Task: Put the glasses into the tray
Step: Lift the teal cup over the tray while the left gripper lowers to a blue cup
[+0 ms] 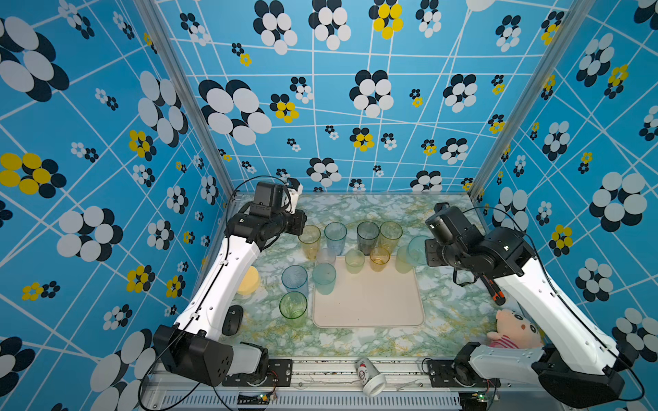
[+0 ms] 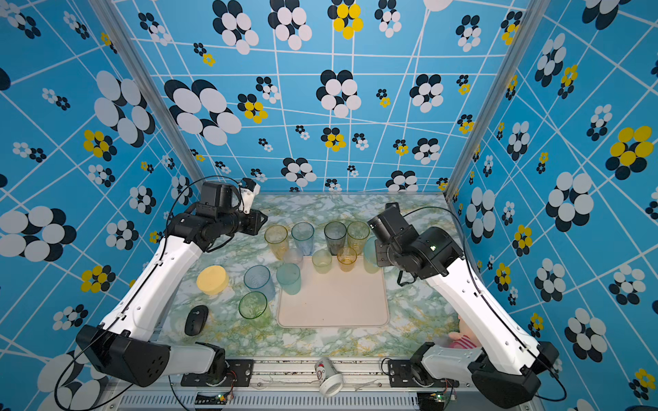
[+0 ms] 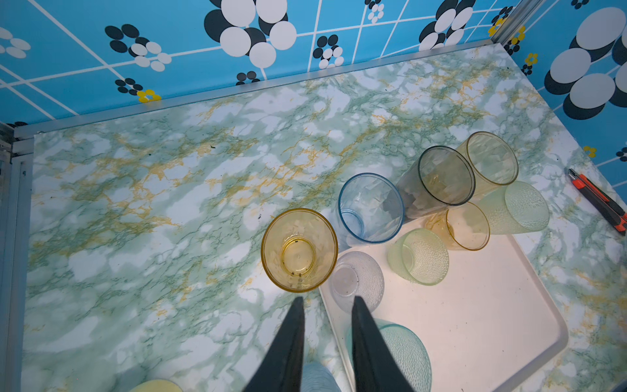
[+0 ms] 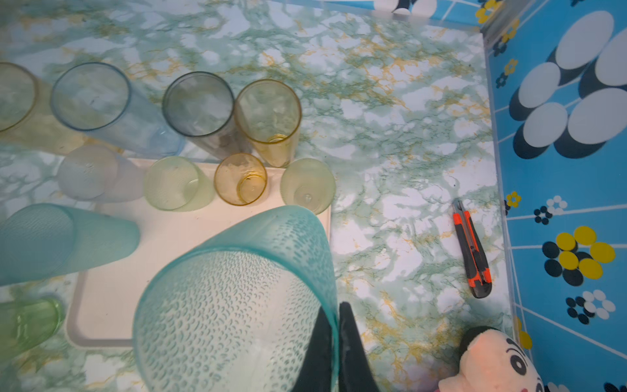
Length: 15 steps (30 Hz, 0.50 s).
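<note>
Pinching teal glass [image 4: 237, 305] rim, right fingers [image 4: 351, 346] near tray [image 4: 169, 237] corner, left fingers [image 3: 290, 339] parted, empty, near clear glass [image 3: 356, 278]

Green-veined marble tabletop [image 1: 374, 341]; cream tray [image 1: 370, 313] centre; four tall glasses [image 1: 367, 236] in row beyond tray's far edge; blue glass [image 1: 294, 279], green glass [image 1: 293, 307] just left of tray; yellow dish [image 1: 249, 281], black mouse [image 1: 232, 319] further left; utility knife [image 4: 470, 251], plush doll [image 1: 514, 329] right.

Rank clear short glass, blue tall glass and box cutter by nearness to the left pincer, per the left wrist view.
1. Clear short glass, right before the left pincer.
2. Blue tall glass, past the tray edge.
3. Box cutter, beside the wall.
</note>
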Each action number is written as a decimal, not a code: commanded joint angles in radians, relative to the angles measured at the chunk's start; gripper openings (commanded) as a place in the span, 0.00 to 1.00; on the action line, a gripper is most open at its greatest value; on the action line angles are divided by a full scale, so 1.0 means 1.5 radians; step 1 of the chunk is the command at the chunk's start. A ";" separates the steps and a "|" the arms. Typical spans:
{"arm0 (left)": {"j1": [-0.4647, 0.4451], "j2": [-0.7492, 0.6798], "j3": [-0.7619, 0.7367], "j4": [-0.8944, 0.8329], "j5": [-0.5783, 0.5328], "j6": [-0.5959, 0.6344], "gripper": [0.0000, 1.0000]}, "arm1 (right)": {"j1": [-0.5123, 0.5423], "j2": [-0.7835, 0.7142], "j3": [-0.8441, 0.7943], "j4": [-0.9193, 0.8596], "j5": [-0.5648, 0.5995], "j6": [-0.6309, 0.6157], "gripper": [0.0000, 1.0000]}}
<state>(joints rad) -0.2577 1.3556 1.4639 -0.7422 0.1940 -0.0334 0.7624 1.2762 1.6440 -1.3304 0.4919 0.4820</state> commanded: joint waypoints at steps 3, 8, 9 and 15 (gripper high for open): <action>0.005 -0.034 -0.021 -0.053 -0.014 0.000 0.27 | 0.110 0.069 0.033 -0.044 0.034 0.053 0.02; 0.009 -0.045 -0.037 -0.067 -0.018 -0.005 0.27 | 0.160 0.138 0.020 0.045 -0.021 0.051 0.02; 0.011 -0.046 -0.039 -0.069 -0.015 -0.006 0.27 | 0.162 0.150 0.012 0.068 -0.036 0.050 0.02; 0.016 -0.050 -0.053 -0.077 -0.010 -0.010 0.27 | 0.163 0.217 -0.019 0.168 -0.092 0.049 0.02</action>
<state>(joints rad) -0.2432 1.3029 1.4021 -0.8284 0.1833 -0.0380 1.0050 1.5753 1.6318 -1.1728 0.4026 0.5400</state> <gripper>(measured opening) 0.270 0.056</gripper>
